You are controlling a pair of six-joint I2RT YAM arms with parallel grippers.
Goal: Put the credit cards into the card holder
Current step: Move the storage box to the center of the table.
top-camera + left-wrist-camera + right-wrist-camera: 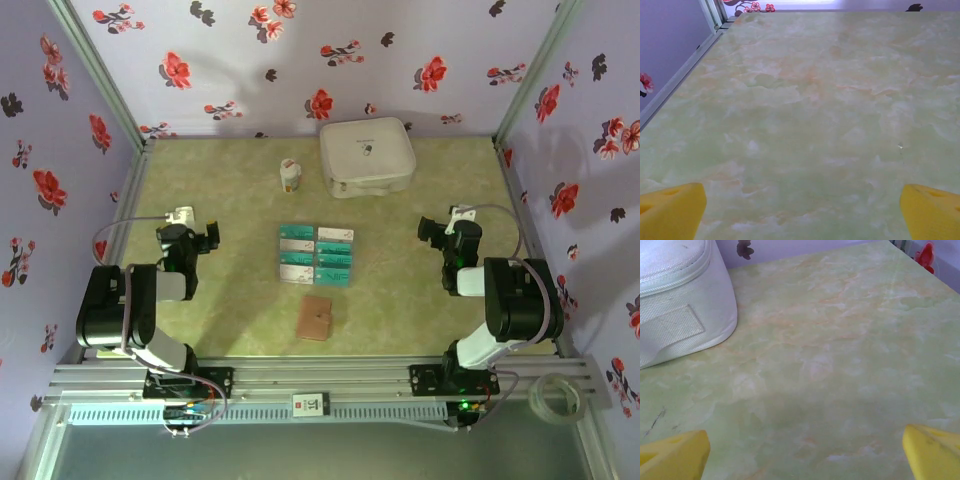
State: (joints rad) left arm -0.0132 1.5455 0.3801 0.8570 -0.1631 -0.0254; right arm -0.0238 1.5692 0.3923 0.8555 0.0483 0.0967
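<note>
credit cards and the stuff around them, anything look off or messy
Nothing stands out. The credit cards lie flat in a neat two-column block mid-table, the card holder lies flat just on their near side, not touching; the white case and small bottle sit at the far side.

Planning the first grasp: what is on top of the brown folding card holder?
Nothing rests on the flat brown card holder; the teal-green cards lie apart. Its inside is hidden.

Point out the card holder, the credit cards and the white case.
card holder (pixel 315 318), top external view, middle of brown cover.
credit cards (pixel 334 250), top external view, a right-column card.
white case (pixel 700 295), right wrist view, its fabric side wall.
</note>
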